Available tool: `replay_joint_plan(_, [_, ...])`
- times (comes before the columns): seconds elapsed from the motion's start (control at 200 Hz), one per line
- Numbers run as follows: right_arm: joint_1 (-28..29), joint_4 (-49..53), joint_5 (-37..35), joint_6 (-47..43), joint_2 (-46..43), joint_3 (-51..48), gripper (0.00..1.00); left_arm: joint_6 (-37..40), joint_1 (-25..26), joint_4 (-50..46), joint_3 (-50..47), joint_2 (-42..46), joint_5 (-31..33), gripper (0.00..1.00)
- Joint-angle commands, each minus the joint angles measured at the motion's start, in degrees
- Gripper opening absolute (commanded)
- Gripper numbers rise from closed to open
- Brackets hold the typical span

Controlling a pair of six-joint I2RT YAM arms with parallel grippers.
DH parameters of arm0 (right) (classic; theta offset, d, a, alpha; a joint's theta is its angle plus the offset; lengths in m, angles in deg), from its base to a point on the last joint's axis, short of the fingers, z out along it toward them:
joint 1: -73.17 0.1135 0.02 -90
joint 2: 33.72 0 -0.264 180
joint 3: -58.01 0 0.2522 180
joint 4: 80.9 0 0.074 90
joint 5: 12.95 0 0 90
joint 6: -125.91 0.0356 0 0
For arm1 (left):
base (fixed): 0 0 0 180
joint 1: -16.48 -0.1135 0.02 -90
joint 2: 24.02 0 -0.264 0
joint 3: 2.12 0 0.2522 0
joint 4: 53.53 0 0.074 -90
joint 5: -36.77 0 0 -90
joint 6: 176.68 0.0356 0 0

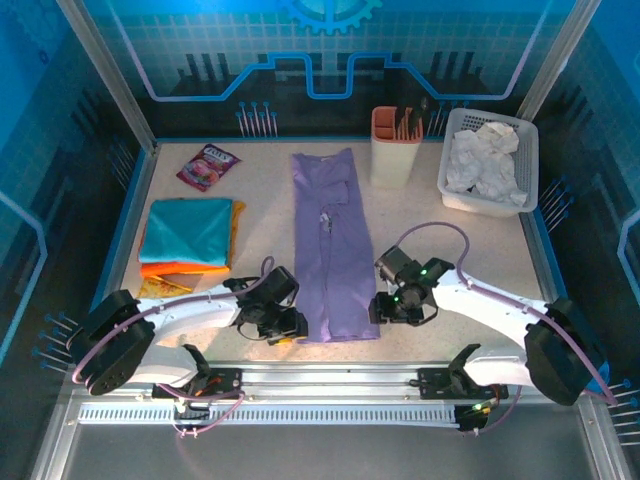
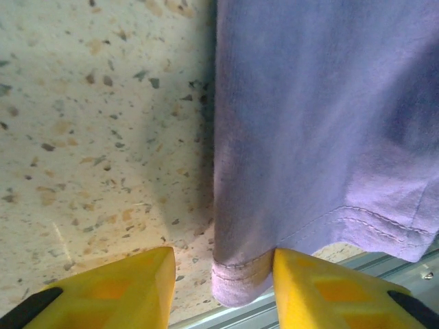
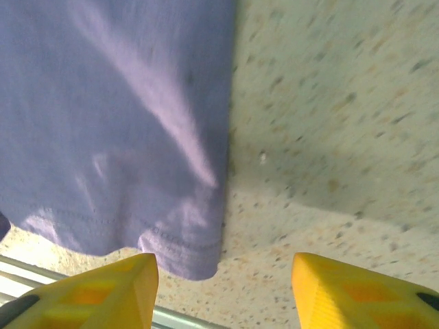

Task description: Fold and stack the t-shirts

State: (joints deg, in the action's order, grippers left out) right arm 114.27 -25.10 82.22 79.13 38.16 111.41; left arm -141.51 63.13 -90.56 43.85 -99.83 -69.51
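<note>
1. Speckled beige tabletop (image 1: pixel 262 195) inside a blue-walled enclosure, seen from above, with two white robot arms reaching in from the near edge.
2. A lavender t-shirt (image 1: pixel 335 250) lies flat mid-table, folded into a long narrow strip running from near to far.
3. At the shirt's near left corner sits the left gripper (image 1: pixel 286 324). In the left wrist view its yellow fingers (image 2: pixel 123 291) are parted, straddling the hemmed corner of the shirt (image 2: pixel 322 123), not clamped on it.
4. At the shirt's near right corner sits the right gripper (image 1: pixel 386 308). In the right wrist view it (image 3: pixel 225 259) is released too. One finger is at the corner of the shirt (image 3: pixel 116 103) and the other is over bare table.
5. Left of the shirt is a pile of folded tees, with a teal t-shirt (image 1: pixel 190 230) on top, an orange t-shirt (image 1: pixel 168 268) under it and a yellow t-shirt (image 1: pixel 163 288) lowest.
6. Beyond the shirt's far left corner lies a glossy snack packet (image 1: pixel 207 166).
7. Beyond its far right corner stands a tan holder (image 1: pixel 393 160), then a white basket (image 1: pixel 452 198) of crumpled white cloth.
</note>
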Motion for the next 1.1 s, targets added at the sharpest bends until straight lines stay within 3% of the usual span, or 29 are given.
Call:
replay_joint_plan(0.0, [1.9,-3.5,-0.1,5.4,-0.2,-2.2,0.53,-1.4,0.5,1.3,1.7,-0.8,1.4,0.41])
replay_joint_plan(0.31, [3.3,-13.5,4.2,8.2,5.7,-4.8,0.45,-1.3,0.7,2.1,2.7,-3.5,1.5,0.36])
replay_joint_plan(0.615, [6.5,-15.1,3.1,10.5,7.2,-5.0,0.4,-1.2,0.8,2.5,3.0,-3.9,1.8,0.3])
replay_joint_plan(0.861, [7.9,-15.5,2.8,12.2,6.7,-4.8,0.3,-1.1,0.9,2.1,3.2,-3.9,1.8,0.22])
replay_joint_plan(1.096, [8.3,-15.3,2.9,11.5,6.3,-3.8,0.13,-0.1,0.9,-0.9,5.3,-3.1,3.7,0.13])
